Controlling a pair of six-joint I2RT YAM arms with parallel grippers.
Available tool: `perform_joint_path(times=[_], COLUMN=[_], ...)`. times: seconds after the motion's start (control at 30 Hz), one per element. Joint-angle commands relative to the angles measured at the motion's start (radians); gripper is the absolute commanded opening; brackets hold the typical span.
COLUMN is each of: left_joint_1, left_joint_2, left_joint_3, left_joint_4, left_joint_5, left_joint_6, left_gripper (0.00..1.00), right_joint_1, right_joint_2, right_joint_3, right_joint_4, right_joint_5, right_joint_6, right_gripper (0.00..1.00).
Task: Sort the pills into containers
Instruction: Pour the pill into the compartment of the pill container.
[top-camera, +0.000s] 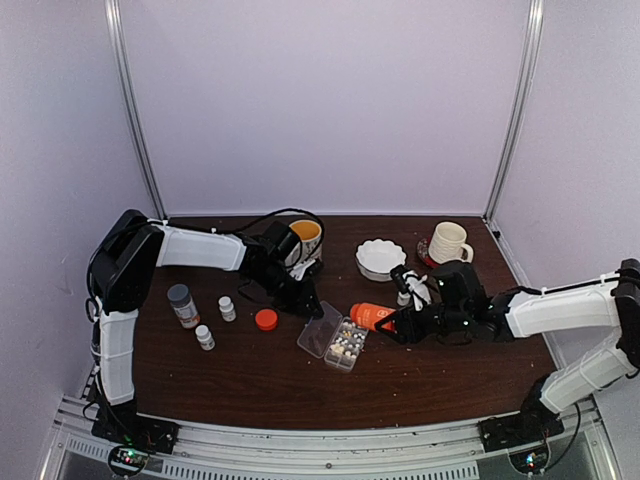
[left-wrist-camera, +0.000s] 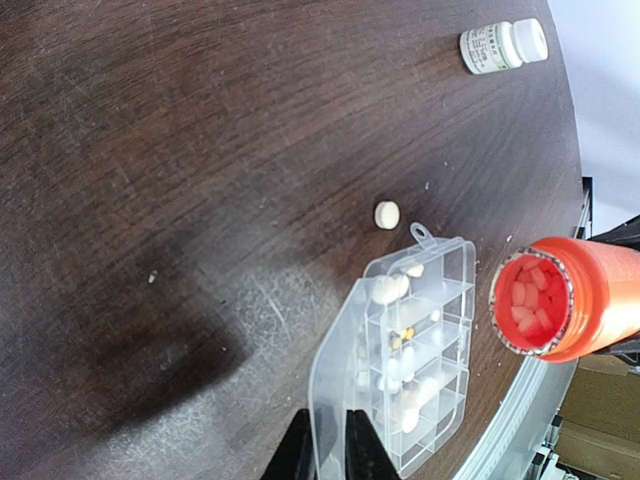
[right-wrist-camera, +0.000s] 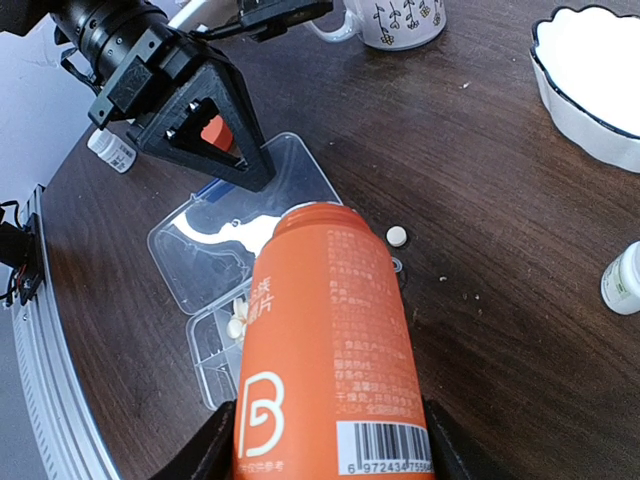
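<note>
While the right gripper clamps the orange bottle around its body, that bottle lies tipped on its side, its open mouth aimed at the organizer box and just beside it. Pills crowd the bottle's neck. More whitish ones lie in several of the box's compartments. One loose pill rests on the table just off the box's latch end. On the box's far side, the left gripper has its fingers pinched nearly together on the edge of the clear lid, which is swung open off the compartments. Well beyond the box, past the loose pill, sits a small white bottle.
</note>
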Motion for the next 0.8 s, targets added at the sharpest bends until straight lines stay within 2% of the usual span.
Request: perform_joint_path(times=[0.0, 0.07, 0.17, 0.27, 0.37, 0.47, 0.5, 0.57, 0.6, 0.67, 0.7, 0.77], left_joint_1=[-0.006, -0.007, -0.007, -0.007, -0.007, -0.007, -0.007, -0.008, -0.009, -0.009, -0.009, -0.009], left_joint_2=[-0.015, -0.016, -0.015, -0.015, -0.017, -0.019, -0.019, -0.019, -0.021, -0.023, -0.022, -0.023], left_joint_3=[0.025, 0.028, 0.028, 0.026, 0.027, 0.026, 0.027, 0.027, 0.026, 0.024, 0.024, 0.024], left_joint_4=[-0.002, -0.002, -0.004, -0.004, -0.004, -0.005, -0.005, -0.005, -0.005, -0.005, -0.005, -0.005], left_joint_5=[0.003, 0.004, 0.003, 0.001, 0.003, -0.001, -0.002, 0.000, 0.000, -0.001, -0.001, -0.002], left_joint_6=[0.017, 0.017, 0.017, 0.015, 0.016, 0.017, 0.016, 0.017, 0.017, 0.015, 0.015, 0.016], left_gripper=[0.13, 0.13, 0.13, 0.13, 0.13, 0.13, 0.13, 0.13, 0.13, 0.13, 0.13, 0.13], right_joint_1=[0.000, 0.000, -0.001, -0.001, -0.001, 0.000, -0.002, -0.002, -0.001, 0.000, 0.000, -0.002], right_joint_2=[-0.012, -0.003, -0.046, -0.024, -0.062, -0.030, -0.030, -0.066, -0.070, -0.039, -0.029, -0.058], right_joint_3=[0.018, 0.038, -0.025, 0.030, -0.027, 0.036, 0.029, -0.032, -0.040, 0.021, 0.032, -0.022], right_joint_4=[-0.040, -0.076, 0.025, -0.100, -0.006, -0.136, -0.130, 0.006, 0.008, -0.119, -0.125, -0.010], right_joint_5=[0.028, 0.004, 0.011, 0.026, 0.022, 0.067, 0.038, 0.014, 0.032, 0.054, 0.030, 0.001], right_joint_6=[-0.010, -0.038, 0.004, -0.042, -0.007, -0.051, -0.050, 0.000, 0.011, -0.032, -0.044, -0.005], right_gripper=[0.00, 0.00, 0.00, 0.00, 0.00, 0.00, 0.00, 0.00, 0.00, 0.00, 0.00, 0.00])
